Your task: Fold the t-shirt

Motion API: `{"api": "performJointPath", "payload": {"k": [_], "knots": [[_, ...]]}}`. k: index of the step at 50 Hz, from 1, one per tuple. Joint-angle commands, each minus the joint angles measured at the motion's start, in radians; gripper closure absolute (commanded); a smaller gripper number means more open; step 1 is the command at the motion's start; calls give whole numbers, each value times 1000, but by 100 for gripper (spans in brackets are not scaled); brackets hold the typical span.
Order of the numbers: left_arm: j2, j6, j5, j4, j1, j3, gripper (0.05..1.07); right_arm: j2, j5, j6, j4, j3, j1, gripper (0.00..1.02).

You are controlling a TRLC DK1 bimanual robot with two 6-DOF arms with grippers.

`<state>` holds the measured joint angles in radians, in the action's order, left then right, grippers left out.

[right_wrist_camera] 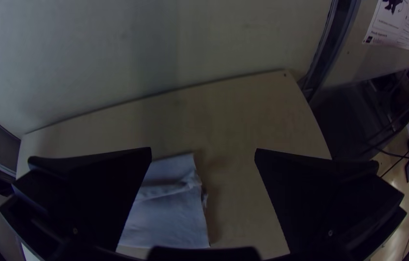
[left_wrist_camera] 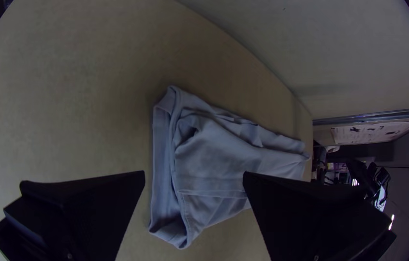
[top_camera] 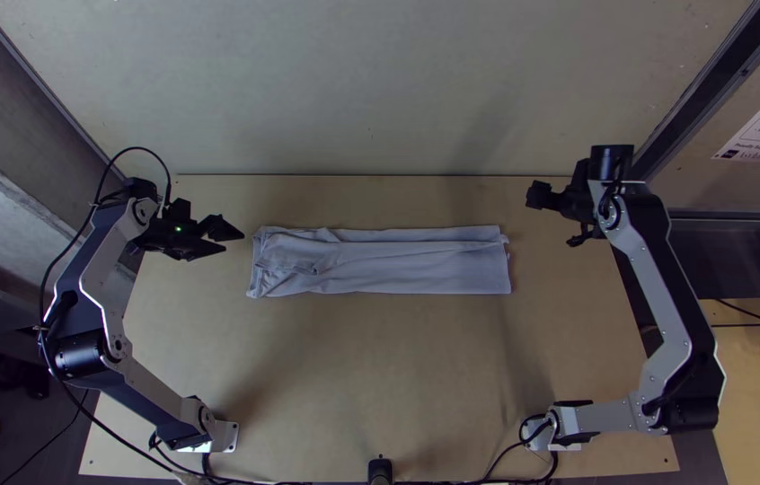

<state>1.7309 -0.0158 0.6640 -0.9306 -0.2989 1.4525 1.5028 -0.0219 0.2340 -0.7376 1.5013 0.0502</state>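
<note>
Shirt [top_camera: 416,265] lies in a long, narrow strip across the table [top_camera: 380,359]; the lengthwise folding looks done. Left gripper [left_wrist_camera: 193,173] and right gripper [right_wrist_camera: 203,149] are spread wide and empty, off opposite ends. Next, one end likely needs gripping and folding inward; the rumpled layers may hide a sleeve.

I see the t-shirt [top_camera: 416,265], pale bluish grey, folded into a long, narrow strip and lying flat on the worktop [top_camera: 380,359]. Its long sides run about parallel to the far edge, closer to that than to the near edge, and it sits midway between the side edges. I find its left end layered and rumpled, with a stitched band across; a little cloth pokes out at the right end.
</note>
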Motion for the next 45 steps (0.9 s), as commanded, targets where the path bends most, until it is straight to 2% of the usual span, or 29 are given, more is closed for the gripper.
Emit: {"api": "performJointPath", "payload": {"k": [1, 29, 45], "knots": [[56, -58, 49, 12, -17, -26, 10, -56, 11, -4, 6, 42, 5, 4], [314, -115, 186, 75, -45, -12, 10, -90, 11, -9, -13, 4, 27, 4], [317, -115, 198, 73, 61, -66, 10, -76, 11, 5, 3, -4, 57, 4]]}}
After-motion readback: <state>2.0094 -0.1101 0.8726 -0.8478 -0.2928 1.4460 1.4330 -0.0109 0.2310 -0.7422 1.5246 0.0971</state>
